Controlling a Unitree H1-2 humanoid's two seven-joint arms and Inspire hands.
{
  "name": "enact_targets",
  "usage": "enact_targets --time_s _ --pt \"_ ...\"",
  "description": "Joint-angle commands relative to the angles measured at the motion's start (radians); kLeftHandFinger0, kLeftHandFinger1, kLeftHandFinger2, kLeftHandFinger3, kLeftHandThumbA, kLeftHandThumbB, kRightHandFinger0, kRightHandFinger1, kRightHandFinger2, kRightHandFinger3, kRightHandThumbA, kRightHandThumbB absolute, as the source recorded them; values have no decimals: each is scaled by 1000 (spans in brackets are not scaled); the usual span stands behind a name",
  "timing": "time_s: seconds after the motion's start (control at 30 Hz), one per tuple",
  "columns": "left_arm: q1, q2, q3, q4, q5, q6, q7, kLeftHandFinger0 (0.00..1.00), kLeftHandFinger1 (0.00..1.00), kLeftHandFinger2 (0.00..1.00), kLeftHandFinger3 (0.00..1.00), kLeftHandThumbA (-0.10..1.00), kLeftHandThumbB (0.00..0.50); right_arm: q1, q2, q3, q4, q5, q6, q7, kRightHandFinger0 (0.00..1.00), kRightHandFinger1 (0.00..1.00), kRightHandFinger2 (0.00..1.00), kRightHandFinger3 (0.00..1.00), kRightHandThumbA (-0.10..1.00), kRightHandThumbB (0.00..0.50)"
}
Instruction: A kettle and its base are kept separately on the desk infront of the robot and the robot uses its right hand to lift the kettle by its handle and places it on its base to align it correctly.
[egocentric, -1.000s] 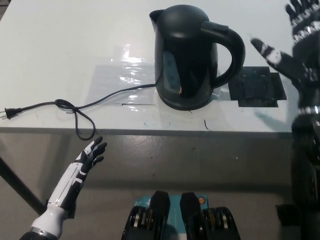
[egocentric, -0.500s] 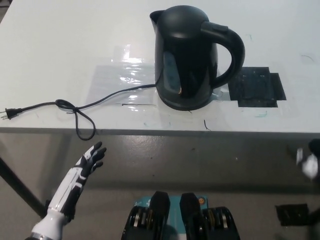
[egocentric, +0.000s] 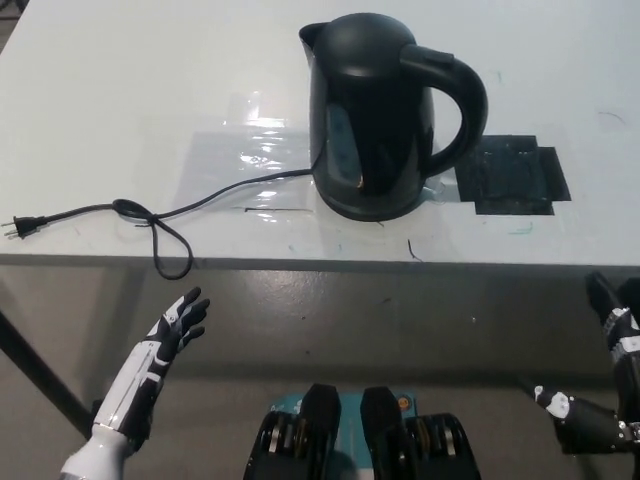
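A black kettle (egocentric: 375, 110) stands upright on its base (egocentric: 372, 206) near the middle of the white desk (egocentric: 120, 90), spout to the far left, handle (egocentric: 462, 95) to the right. A black power cord (egocentric: 150, 215) runs from the base to a plug at the desk's left front edge. My black right hand (egocentric: 605, 385) is below the desk's front edge at the lower right, fingers spread, holding nothing. My white left hand (egocentric: 170, 330) rests open at the lower left, below the desk edge.
A black tape patch (egocentric: 512, 175) lies on the desk right of the kettle. A clear shiny film (egocentric: 245, 150) is stuck on the desk left of the kettle. The cord loops over the front edge. Grey floor lies below the desk.
My right hand has dropped from beside the kettle handle at the upper right down below the desk edge at the lower right. The left hand sank slightly. The kettle stayed put.
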Motion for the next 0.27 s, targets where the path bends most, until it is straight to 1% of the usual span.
enact_targets --time_s 0.0,0.07,0.23 --pt "-24 -3 16 -22 -18 -43 6 1000 1000 1000 1000 1000 156 -18 -31 12 20 -44 -64 -42 1000 1000 1000 1000 1000 396" --pt "-19 -4 20 -26 -21 -40 5 1000 1000 1000 1000 1000 150 -20 -37 24 36 -43 -64 -43 1000 1000 1000 1000 1000 386" --pt "-6 -5 21 -16 -17 -54 4 1000 1000 1000 1000 1000 146 -7 -44 36 70 -32 -64 -22 1000 1000 1000 1000 1000 419"
